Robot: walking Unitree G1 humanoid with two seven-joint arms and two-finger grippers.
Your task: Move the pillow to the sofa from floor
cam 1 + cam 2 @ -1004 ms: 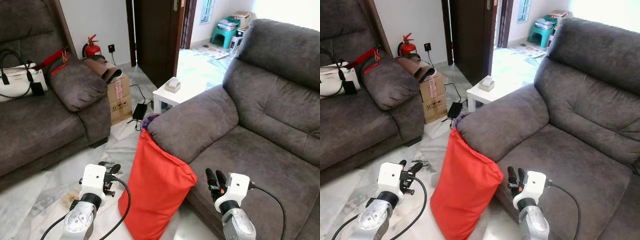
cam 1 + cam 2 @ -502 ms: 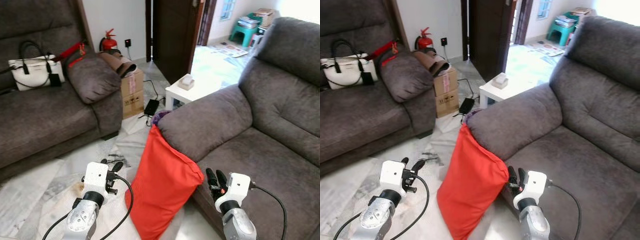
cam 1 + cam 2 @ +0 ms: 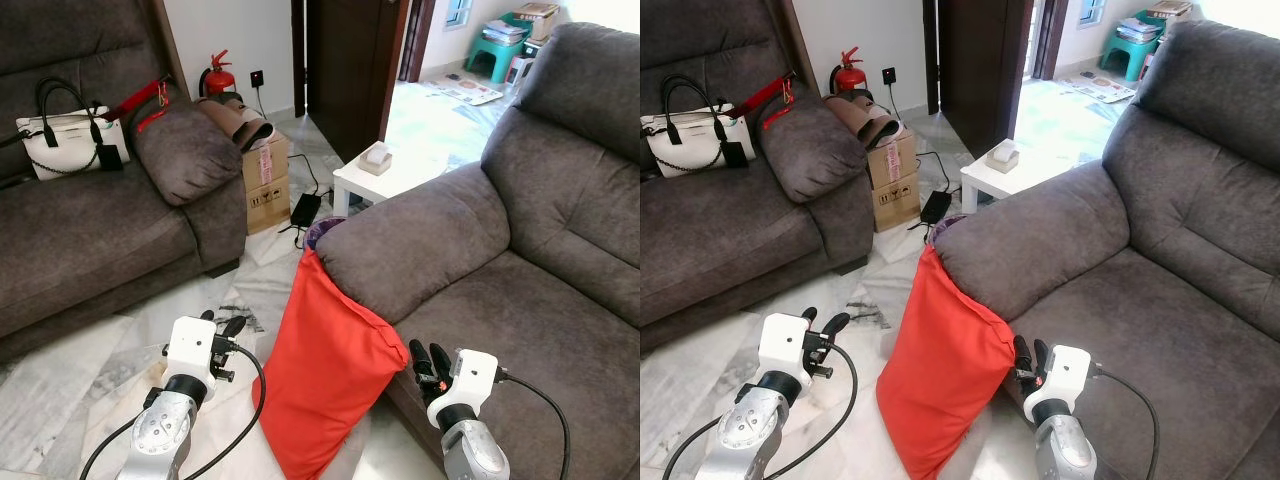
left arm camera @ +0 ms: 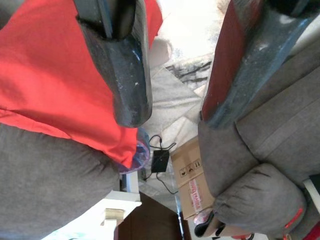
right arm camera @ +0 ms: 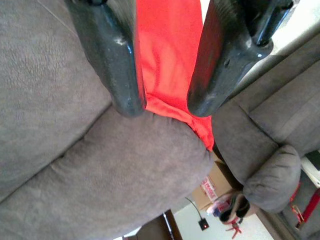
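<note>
Nearest the camera, the left end effector (image 3: 228,325) is raised low over the marble floor (image 3: 90,370), its two black fingers parted with nothing between them — released. The right end effector (image 3: 430,357) is up at the front edge of the near sofa's (image 3: 520,290) seat, and its fingers are likewise apart and empty; in the right wrist view the red fabric shows through the gap between them.

Between the two arms stands the red pillow (image 3: 325,375). It rests on the floor on its lower corner, tilted, with its upper end leaning against the front of the sofa's armrest (image 3: 410,245). A bit of a purple bin (image 3: 322,231) peeks out just behind its top corner.

Farther on, a small white bench (image 3: 385,177) stands beside the armrest with a small pale box (image 3: 376,157) on it. A black power adapter (image 3: 304,208) and its cord lie on the floor near a cardboard box (image 3: 262,180).

To the robot's left — a second grey sofa (image 3: 90,240), carrying a white handbag (image 3: 62,140) and a red strap (image 3: 140,100). A red fire extinguisher (image 3: 219,77) stands at the wall by the dark door (image 3: 345,60), and a green stool (image 3: 500,55) is in the room beyond.
</note>
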